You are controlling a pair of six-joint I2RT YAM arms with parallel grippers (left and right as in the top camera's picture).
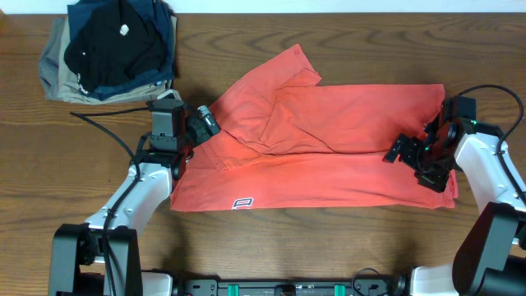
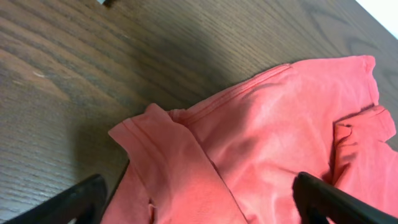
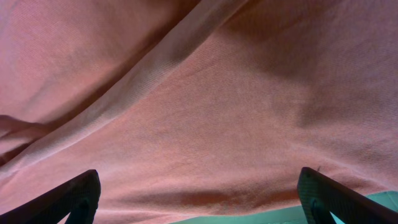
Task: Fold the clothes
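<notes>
The coral T-shirt (image 1: pixel 329 156) lay spread on the worktop (image 1: pixel 329 255), just right of and below the pile of folded garments (image 1: pixel 111 45), not touching it. The shirt's edge nearest the pile was turned over onto the body in a loose, creased flap. The rest lay open and wide, with the small logo (image 1: pixel 242 202) showing at the hem.

I judged the folding barely begun: at most one rough fold was made, with the tidy folds left to do. The left hand (image 1: pixel 203 125), at the shirt's pile-side edge, was spread and gripped nothing. The right hand (image 1: pixel 408 160), at the shirt's end farthest from the pile, was likewise released above the cloth.
</notes>
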